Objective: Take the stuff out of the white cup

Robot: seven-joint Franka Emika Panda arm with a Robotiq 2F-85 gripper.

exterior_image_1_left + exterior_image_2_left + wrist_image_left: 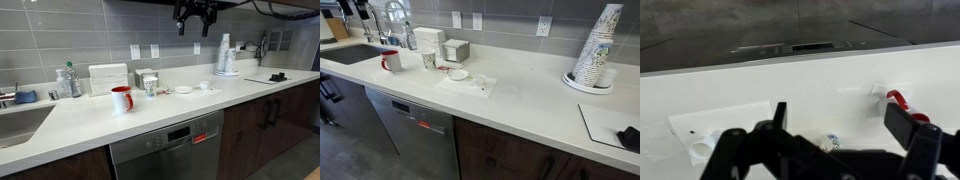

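The white cup point(121, 99), a mug with a red handle and red inside, stands on the white counter point(170, 115) and shows in both exterior views point(392, 62). In the wrist view only its red part point(902, 101) shows, by the right finger. What is in it cannot be seen. My gripper point(195, 13) hangs high above the counter, well above and apart from the mug. It is open and empty in the wrist view point(840, 125).
A paper cup with a green mark point(150, 86) stands next to the mug. A white stack of folded paper towels point(107, 78) and bottles point(66, 82) stand at the wall by the sink point(18, 120). A napkin with small items point(468, 80) and a stack of cups point(595, 48) lie further along.
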